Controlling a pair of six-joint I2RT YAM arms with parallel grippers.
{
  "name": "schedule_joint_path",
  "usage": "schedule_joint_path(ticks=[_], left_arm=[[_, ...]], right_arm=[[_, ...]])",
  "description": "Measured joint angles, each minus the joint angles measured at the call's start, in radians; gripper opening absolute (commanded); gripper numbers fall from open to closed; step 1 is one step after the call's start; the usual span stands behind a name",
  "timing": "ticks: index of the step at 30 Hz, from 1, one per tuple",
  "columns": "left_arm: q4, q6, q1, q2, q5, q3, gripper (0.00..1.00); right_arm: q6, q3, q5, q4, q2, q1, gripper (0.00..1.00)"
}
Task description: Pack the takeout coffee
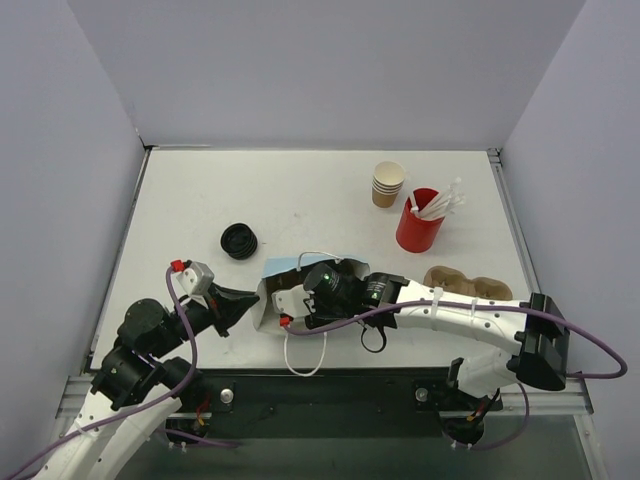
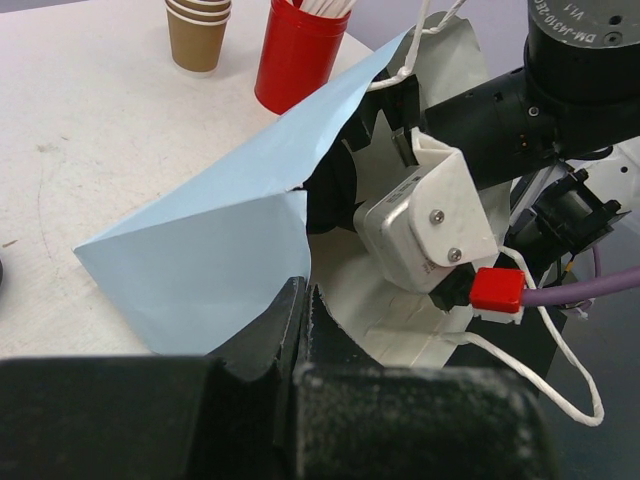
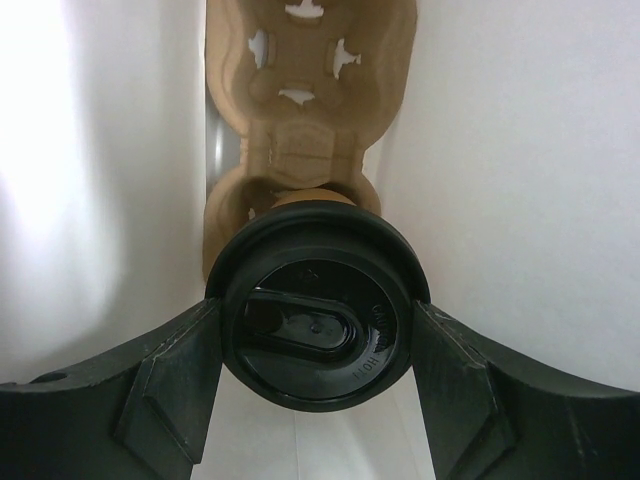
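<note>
The takeout coffee, a brown paper cup with a black lid [image 3: 300, 300], shows only in the right wrist view, inside the paper bag. It sits at the near well of a brown pulp cup carrier [image 3: 300, 120] lying in the bag. My right gripper [image 3: 316, 318] is shut on the coffee, its fingers [image 3: 180, 360] pressed on both sides of the lid. The light blue bag [image 1: 275, 283] stands upright in the near middle, with my right wrist reaching into its mouth. My left gripper [image 2: 303, 300] is shut on the bag's edge [image 2: 220, 240] and also shows in the top view [image 1: 243, 300].
A stack of lidless brown cups [image 1: 388, 184] and a red cup with white straws [image 1: 418, 222] stand at the back right. A stack of black lids [image 1: 240, 241] lies left of the bag. Another brown carrier [image 1: 468, 283] lies beside my right arm.
</note>
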Motion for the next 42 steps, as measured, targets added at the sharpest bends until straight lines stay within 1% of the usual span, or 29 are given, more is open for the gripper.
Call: schedule_joint_path(ticks=[15,23,30,37,41,42], left_arm=[[0.0,-0.002,0.0,0.0,0.0,0.0,0.0],[0.001,-0.002,0.0,0.004,0.0,0.0,0.0],[0.004,-0.006,0.0,0.014,0.006,0.0,0.0],[0.014,-0.017,0.0,0.032,0.009,0.0,0.0],[0.021,-0.03,0.0,0.043,0.011,0.0,0.0],[0.023,-0.031,0.0,0.045,0.011,0.001,0.0]], right_arm=[[-0.017,0.0,-0.015,0.034,0.028,-0.014,0.42],[-0.017,-0.024,-0.019,0.09,0.045,-0.035,0.43],[-0.017,-0.056,-0.022,0.133,0.046,-0.052,0.48],[-0.017,-0.069,-0.023,0.155,0.046,-0.056,0.51],[-0.016,-0.072,-0.023,0.16,0.046,-0.056,0.57],[-0.016,-0.073,-0.022,0.161,0.046,-0.056,0.61]])
